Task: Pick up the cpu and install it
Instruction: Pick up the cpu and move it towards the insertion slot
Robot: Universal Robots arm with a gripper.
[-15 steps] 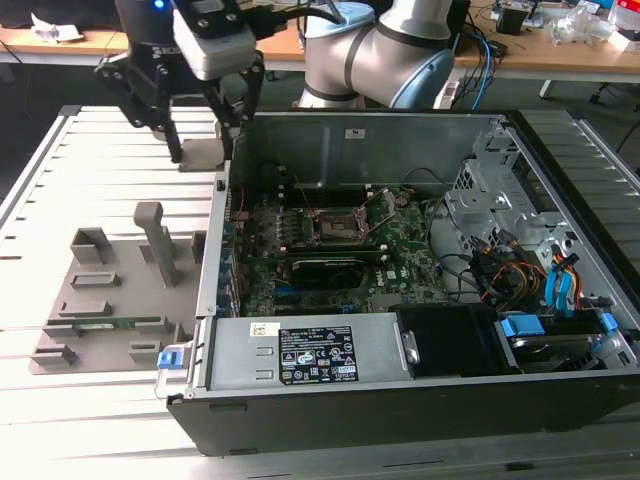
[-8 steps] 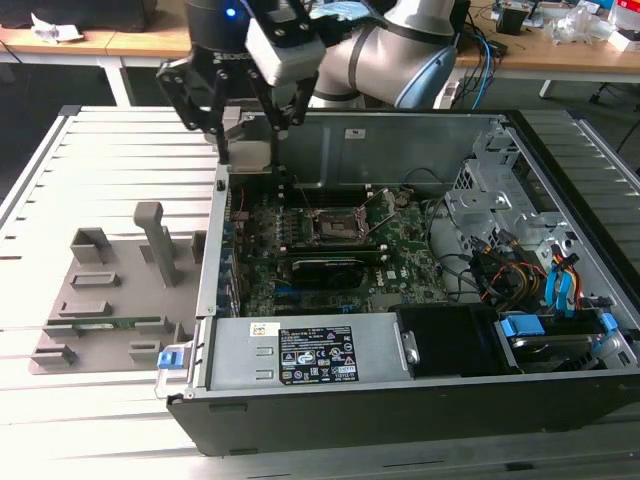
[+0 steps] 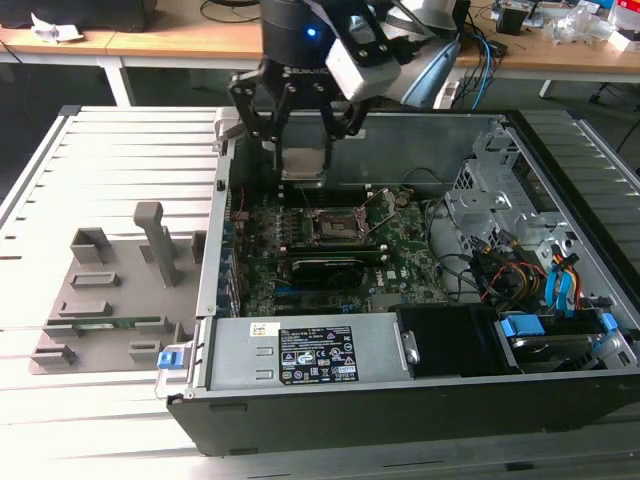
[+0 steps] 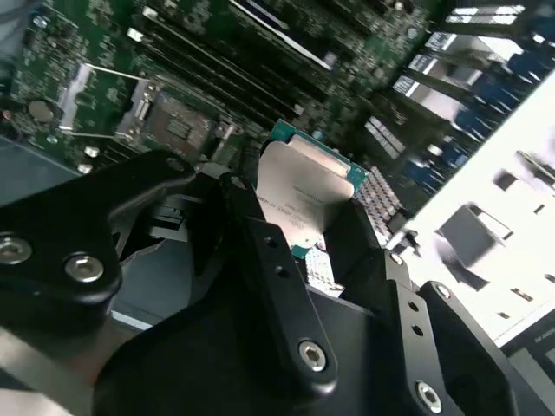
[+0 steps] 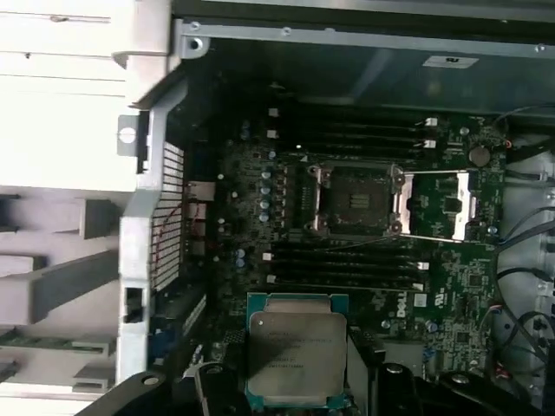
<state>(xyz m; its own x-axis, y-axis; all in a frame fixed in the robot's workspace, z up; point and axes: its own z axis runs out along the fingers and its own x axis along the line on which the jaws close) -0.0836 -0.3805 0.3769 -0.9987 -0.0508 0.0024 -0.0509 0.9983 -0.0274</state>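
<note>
Fingers (image 4: 260, 251) of the gripper (image 4: 308, 221) were closed on the cpu (image 4: 303, 178), pinching two opposite edges with its silver lid exposed between them. The chip hung clear above the motherboard (image 5: 451, 286) inside the open computer case (image 3: 350, 425), apart from the open socket (image 5: 351, 199).

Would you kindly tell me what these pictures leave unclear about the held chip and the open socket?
1. Underside of the small flat square silver-topped cpu: faces away in both wrist views.
2. Part of its rim: hidden behind the black gripper in the second wrist view.
3. Contact pins of the black square metal-framed socket: too small in the exterior view.
4. The cpu's height above the socket: no view settles it.
</note>
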